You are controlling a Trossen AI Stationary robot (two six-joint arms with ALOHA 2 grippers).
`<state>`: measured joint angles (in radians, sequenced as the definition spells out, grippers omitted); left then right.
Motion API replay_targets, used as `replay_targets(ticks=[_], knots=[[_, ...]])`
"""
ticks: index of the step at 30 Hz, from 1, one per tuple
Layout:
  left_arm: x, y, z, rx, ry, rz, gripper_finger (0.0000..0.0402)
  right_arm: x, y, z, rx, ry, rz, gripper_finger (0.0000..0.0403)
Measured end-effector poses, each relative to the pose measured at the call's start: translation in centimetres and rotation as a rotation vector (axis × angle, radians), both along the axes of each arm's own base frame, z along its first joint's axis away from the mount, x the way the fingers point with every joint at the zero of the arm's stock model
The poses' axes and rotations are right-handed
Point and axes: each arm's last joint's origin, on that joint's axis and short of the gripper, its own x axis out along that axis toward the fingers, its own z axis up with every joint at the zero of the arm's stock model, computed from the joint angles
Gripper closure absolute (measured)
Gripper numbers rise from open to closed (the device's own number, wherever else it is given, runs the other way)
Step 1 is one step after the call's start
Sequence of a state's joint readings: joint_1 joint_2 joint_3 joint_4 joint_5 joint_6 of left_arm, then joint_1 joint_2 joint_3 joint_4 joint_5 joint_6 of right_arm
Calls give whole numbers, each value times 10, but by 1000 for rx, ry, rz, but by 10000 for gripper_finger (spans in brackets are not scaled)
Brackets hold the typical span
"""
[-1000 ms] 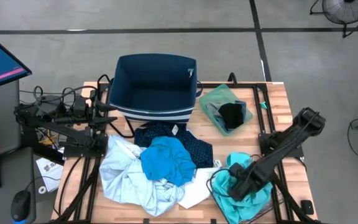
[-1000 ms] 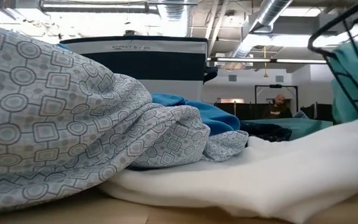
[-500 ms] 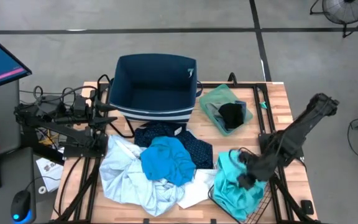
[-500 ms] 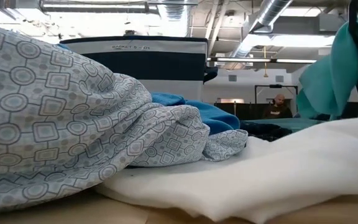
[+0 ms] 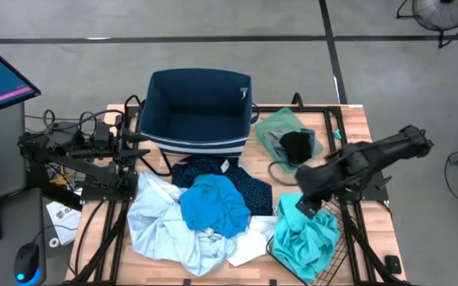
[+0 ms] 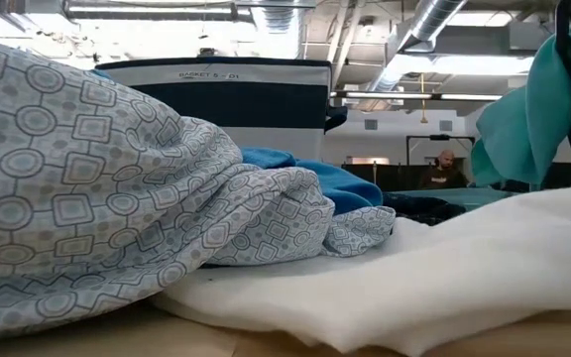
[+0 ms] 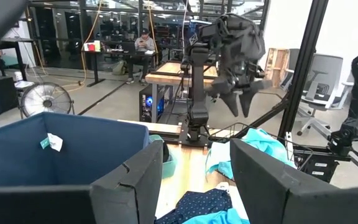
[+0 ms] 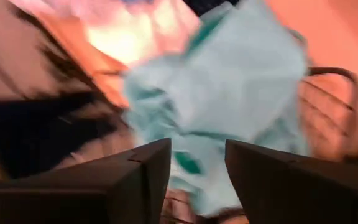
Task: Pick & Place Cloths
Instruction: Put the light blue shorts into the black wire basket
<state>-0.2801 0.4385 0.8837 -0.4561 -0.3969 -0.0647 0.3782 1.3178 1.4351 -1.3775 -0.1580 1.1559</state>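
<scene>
A turquoise cloth [image 5: 304, 238] lies bunched in the black wire basket [image 5: 339, 258] at the near right and drapes over its rim [image 6: 523, 119]. My right gripper [image 5: 301, 205] hangs above it, pointing steeply down, open with nothing between its fingers [image 8: 197, 149]. In the table's middle lies a pile of cloths: pale patterned blue-white [image 5: 161, 226], bright blue [image 5: 213, 202], navy dotted [image 5: 225, 173] and white [image 5: 253, 238]. My left gripper [image 7: 194, 186] waits open and level at the table's left, facing the navy bin [image 5: 197, 111].
A green tub with black and grey cloths in it [image 5: 289, 141] lies at the far right. The bin stands at the far middle. Cables and the arm frames run along the left edge. A person sits in the room beyond the table.
My right gripper has risen out of the wire basket and gone toward the table's far edge, tipping and rolling as it went. The turquoise cloth has stayed in the basket, spread out and slumped over its rim.
</scene>
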Motion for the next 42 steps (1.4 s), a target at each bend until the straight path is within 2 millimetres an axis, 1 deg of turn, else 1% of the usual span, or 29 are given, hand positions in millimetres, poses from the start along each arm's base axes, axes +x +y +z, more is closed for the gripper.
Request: replay_targets(ticks=[4, 6, 8, 10, 12, 18, 20, 22, 28, 32, 40, 42], knots=[[0, 0, 0, 0, 1, 0, 229, 37, -15, -9, -66, 31, 109, 276], [1, 0, 0, 1, 2, 1, 229, 54, -21, -13, -60, 42, 174, 281], [1, 0, 0, 1, 3, 2, 229, 66, -23, -18, -41, 66, 245, 282], [1, 0, 0, 1, 3, 2, 229, 75, -24, -22, -6, 81, 315, 272], [1, 0, 0, 1, 3, 4, 229, 84, -27, -26, 22, 85, 360, 250], [1, 0, 0, 1, 3, 4, 229, 99, -34, -46, 68, 163, 412, 149], [1, 0, 0, 1, 4, 4, 229, 104, -35, -54, 68, 193, 436, 125], [1, 0, 0, 1, 4, 4, 229, 111, -36, -65, 70, 220, 447, 111], [1, 0, -1, 1, 5, -2, 229, 131, -35, -101, 58, 332, 455, 106], [1, 0, -1, 2, 7, -2, 229, 140, -34, -122, 51, 406, 445, 106], [1, 0, -3, 9, 30, -2, 229, 147, -32, -157, -9, 581, 451, 108], [1, 0, -3, 9, 30, -2, 229, 148, -32, -160, -17, 594, 450, 116]])
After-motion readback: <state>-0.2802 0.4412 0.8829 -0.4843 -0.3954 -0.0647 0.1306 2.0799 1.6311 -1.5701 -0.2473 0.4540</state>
